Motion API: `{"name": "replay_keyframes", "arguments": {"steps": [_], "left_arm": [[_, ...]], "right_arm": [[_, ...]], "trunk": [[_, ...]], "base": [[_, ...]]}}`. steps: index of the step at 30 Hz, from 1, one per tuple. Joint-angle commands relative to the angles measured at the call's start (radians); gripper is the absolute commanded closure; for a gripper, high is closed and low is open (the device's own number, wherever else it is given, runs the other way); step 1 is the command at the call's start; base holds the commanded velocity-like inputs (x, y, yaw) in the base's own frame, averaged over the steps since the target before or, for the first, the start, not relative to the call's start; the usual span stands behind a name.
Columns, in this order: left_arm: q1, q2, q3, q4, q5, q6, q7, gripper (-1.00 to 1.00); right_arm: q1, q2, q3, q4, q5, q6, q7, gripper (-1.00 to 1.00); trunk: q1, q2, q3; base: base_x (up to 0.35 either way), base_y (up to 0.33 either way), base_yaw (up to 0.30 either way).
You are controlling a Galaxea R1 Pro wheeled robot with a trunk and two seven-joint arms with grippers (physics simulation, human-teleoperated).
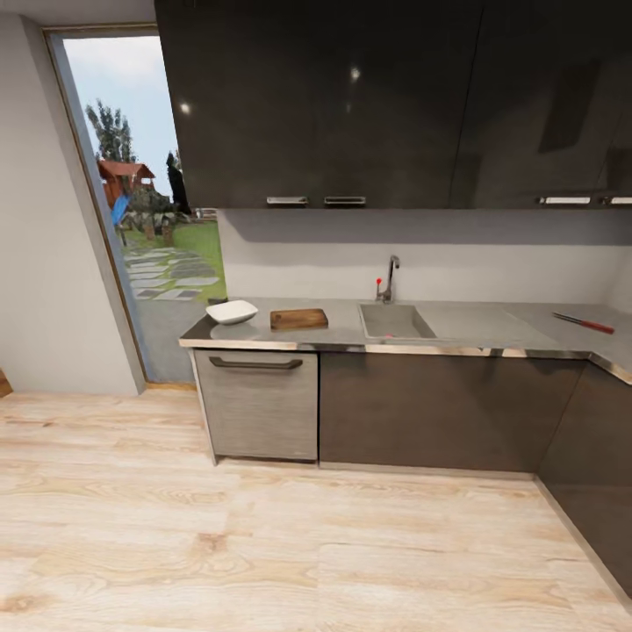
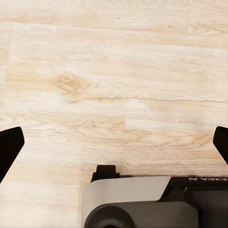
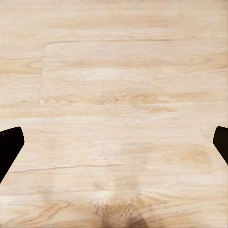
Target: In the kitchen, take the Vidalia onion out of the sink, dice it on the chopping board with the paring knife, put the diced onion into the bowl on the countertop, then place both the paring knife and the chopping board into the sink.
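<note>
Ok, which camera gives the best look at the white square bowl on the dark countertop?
The head view: the white square bowl sits on the countertop beside the wooden chopping board. Both wrist views face the wood floor.

Countertop [image 1: 491,326] carried, left to right: white bowl [image 1: 232,311], upright; wooden board [image 1: 298,319], flat, just beside it; grey sink [image 1: 394,322] with chrome tap [image 1: 388,279]. Onion not discernible

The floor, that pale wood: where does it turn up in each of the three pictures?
Head view: the floor spreads below the cabinets.
Left wrist view: floor beyond the open left gripper.
Right wrist view: floor beyond the open right gripper.
Shared landmark: the pale planks themselves.
</note>
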Motion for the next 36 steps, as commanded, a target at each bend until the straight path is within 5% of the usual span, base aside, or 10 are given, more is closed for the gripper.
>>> {"name": "replay_keyframes", "arguments": {"steps": [1, 36], "left_arm": [[0.000, 0.000, 0.001, -0.001, 0.001, -0.002, 0.000, -1.00], [0.000, -0.002, 0.001, -0.001, 0.001, -0.001, 0.000, -1.00]], "right_arm": [[-0.001, 0.001, -0.004, 0.001, 0.000, -0.003, 0.001, -1.00], [0.000, 0.001, -0.004, 0.001, 0.000, -0.003, 0.001, -1.00]], "trunk": [[-0.004, 0.007, 0.002], [-0.138, 0.252, 0.112]], "base": [[0.000, 0.000, 0.000], [0.000, 0.000, 0.000]]}}
